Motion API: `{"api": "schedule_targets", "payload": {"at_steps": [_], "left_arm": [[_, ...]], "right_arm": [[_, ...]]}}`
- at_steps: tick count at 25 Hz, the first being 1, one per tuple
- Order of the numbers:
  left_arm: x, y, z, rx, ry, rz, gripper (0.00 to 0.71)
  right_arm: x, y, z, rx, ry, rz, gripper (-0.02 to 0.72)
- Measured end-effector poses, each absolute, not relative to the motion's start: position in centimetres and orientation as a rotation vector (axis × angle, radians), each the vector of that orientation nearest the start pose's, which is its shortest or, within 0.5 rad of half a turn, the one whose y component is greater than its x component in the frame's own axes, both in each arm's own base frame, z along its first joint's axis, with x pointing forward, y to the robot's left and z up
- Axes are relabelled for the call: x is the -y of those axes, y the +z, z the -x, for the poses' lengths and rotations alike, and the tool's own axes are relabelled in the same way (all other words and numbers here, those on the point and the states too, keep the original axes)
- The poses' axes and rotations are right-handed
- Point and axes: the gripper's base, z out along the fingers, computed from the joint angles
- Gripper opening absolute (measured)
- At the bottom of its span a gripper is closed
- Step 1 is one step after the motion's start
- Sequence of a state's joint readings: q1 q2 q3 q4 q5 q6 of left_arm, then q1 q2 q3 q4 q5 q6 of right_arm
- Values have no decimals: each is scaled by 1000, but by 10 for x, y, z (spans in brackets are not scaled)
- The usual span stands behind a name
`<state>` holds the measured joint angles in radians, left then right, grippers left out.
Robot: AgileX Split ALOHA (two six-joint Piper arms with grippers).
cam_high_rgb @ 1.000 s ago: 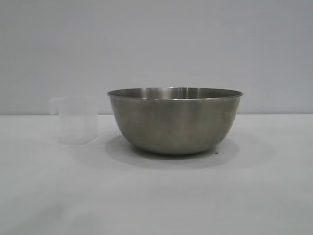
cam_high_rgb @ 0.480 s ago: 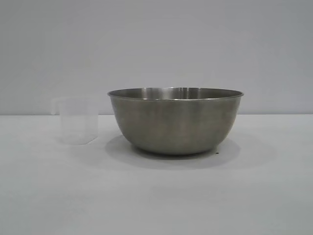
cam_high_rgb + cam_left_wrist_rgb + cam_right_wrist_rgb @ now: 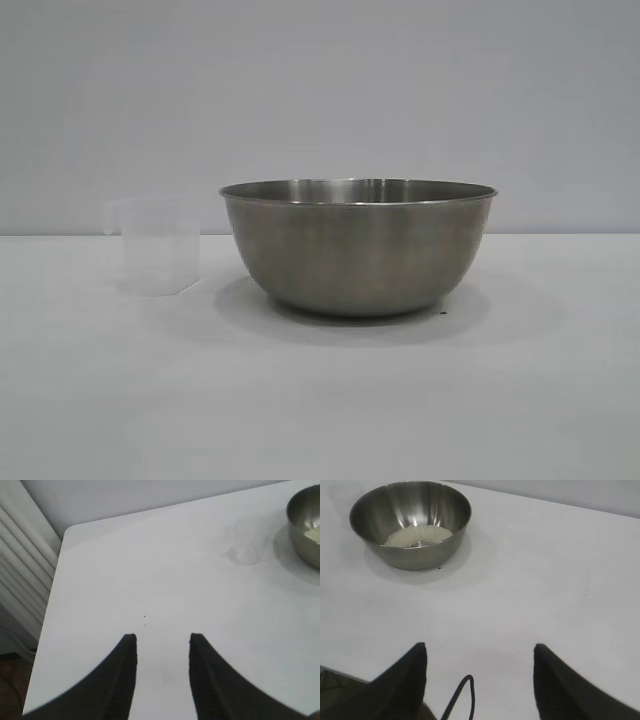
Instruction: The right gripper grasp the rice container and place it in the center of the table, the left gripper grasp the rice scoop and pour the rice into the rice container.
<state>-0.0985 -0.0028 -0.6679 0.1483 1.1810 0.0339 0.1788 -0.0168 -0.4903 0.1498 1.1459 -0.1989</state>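
The steel rice container stands upright at the middle of the white table. The right wrist view shows the container with a pale patch of rice on its bottom. The clear rice scoop stands upright on the table just left of the bowl, apart from it; it shows faintly in the left wrist view beside the bowl's edge. My left gripper is open and empty, well back from the scoop. My right gripper is open and empty, well back from the bowl. Neither gripper shows in the exterior view.
The table's edge and a rounded corner lie near the left gripper, with a white ribbed panel beyond it. A black cable loop hangs between the right fingers. A dark speck lies by the bowl's base.
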Motion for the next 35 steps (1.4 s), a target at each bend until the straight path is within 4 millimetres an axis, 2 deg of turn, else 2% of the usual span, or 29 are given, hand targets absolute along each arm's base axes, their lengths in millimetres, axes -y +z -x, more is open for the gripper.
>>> {"api": "schedule_targets", "payload": {"at_steps": [4,8,13,17,23,35], "left_arm": [[-10,310,36,-1991,154,-65,221],[1,304,32,-2001,56,-89,221],[4,280,18,-2091,6,-87,221],[6,270,12,-2112,-28,-87,221],[6,270,10,-2093,-6,-121,221],[1,270,10,-2095,24,-39,221]], "right_arm": [[-10,268,13,-2076,170,413,442],[-10,268,13,-2076,170,413,442],[-10,268,13,-2076,170,413,442],[-10,268,13,-2076,170,413,442],[-10,268,13,-2076,170,413,442],[-10,268,13,-2076,170,413,442]]}}
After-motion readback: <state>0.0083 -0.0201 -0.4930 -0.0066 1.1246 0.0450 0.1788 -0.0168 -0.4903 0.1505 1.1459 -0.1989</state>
